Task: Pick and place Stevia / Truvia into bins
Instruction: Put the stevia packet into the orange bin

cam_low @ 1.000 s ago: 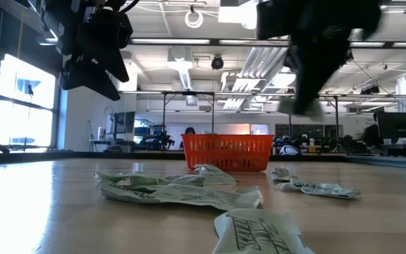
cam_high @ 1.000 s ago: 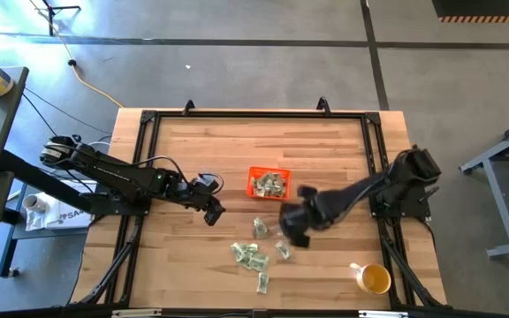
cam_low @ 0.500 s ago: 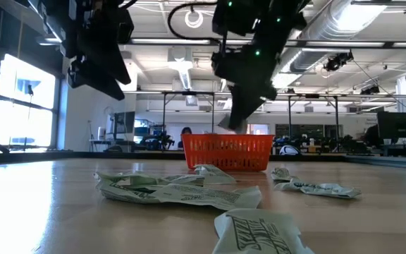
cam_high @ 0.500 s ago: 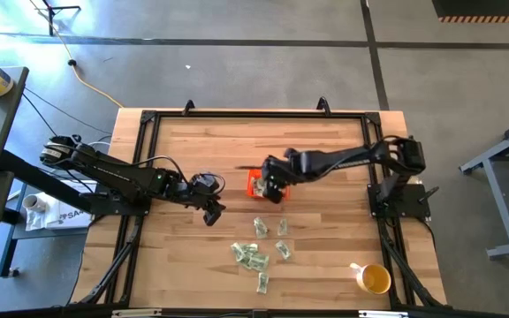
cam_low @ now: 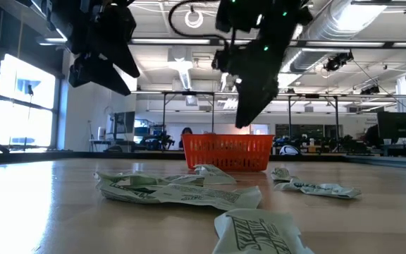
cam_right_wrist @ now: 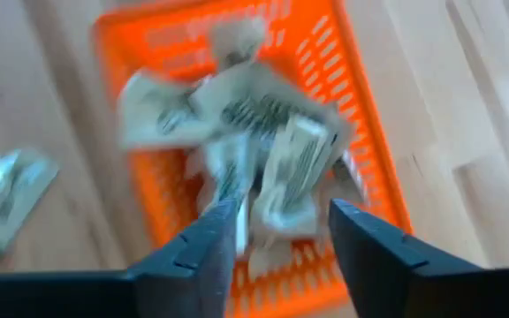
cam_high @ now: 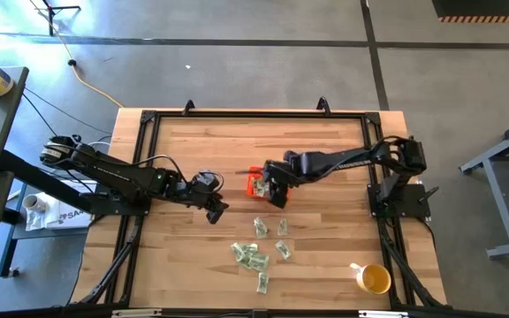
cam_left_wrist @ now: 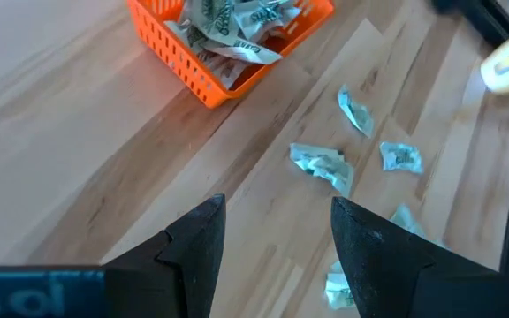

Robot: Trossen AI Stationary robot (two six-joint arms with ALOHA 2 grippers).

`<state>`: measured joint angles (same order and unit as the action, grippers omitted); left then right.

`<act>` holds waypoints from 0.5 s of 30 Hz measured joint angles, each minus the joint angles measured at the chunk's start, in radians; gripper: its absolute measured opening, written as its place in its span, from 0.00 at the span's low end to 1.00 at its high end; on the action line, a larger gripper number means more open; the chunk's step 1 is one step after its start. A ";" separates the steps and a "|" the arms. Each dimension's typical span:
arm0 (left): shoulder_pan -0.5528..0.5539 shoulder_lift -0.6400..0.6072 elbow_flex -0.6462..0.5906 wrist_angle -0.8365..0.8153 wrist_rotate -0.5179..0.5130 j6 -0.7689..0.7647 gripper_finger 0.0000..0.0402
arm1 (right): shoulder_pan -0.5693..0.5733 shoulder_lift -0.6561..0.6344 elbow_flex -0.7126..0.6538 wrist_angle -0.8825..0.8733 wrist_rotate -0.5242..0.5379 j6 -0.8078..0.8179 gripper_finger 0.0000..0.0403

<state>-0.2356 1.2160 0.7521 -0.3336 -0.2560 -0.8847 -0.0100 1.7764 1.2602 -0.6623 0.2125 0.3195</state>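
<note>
Right wrist view: your right gripper (cam_right_wrist: 277, 243) hung directly over the orange bin (cam_right_wrist: 371, 150), fingers spread with nothing visibly between them, and a heap of crumpled green-and-white packets (cam_right_wrist: 254, 132) lay inside the bin below. From the high view the same gripper (cam_high: 275, 188) sat above the bin (cam_high: 253, 183) near the table's middle, covering most of it. The left gripper (cam_high: 214, 211) waited to the bin's left over bare wood, fingers apart and empty, as the left wrist view confirmed (cam_left_wrist: 272, 230). The remaining loose packets (cam_high: 253, 256) lay scattered on the table (cam_high: 193, 141) nearer the front edge, apart from the bin; a yellow mug (cam_high: 374, 280) stood at the front right corner. Judgement on handling: the packets looked very light, thin and soft, already creased, so they would likely slide or flip if nudged and could cling to a finger on release. You would do best to pinch one across its short width, at a raised crumpled edge, and take single packets clear of the cluster. Hard to read: the right wrist view was motion-blurred, so you could not count the binned packets, nor tell whether one had just dropped. In the low view the nearest packets (cam_low: 182, 190) overlapped and could not be separated.
</note>
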 joint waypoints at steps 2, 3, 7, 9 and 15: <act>0.000 0.000 0.000 0.000 -0.001 -0.030 0.60 | 0.038 -0.024 0.000 -0.041 0.031 -0.011 0.48; 0.000 0.000 0.000 0.000 -0.001 -0.042 0.60 | 0.056 -0.033 0.000 -0.063 0.041 -0.013 0.49; 0.000 0.000 0.000 0.010 -0.005 -0.070 0.60 | 0.134 -0.059 0.000 -0.154 0.020 -0.066 0.53; 0.000 0.000 0.000 0.036 -0.021 -0.071 0.60 | 0.189 -0.062 -0.001 -0.186 0.011 -0.109 0.53; 0.000 0.000 0.000 0.120 -0.051 -0.107 0.60 | 0.372 -0.114 -0.156 -0.100 -0.019 -0.140 0.51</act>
<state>-0.2356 1.2157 0.7521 -0.2132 -0.3072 -0.9914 0.3622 1.6627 1.1046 -0.7620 0.1936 0.1794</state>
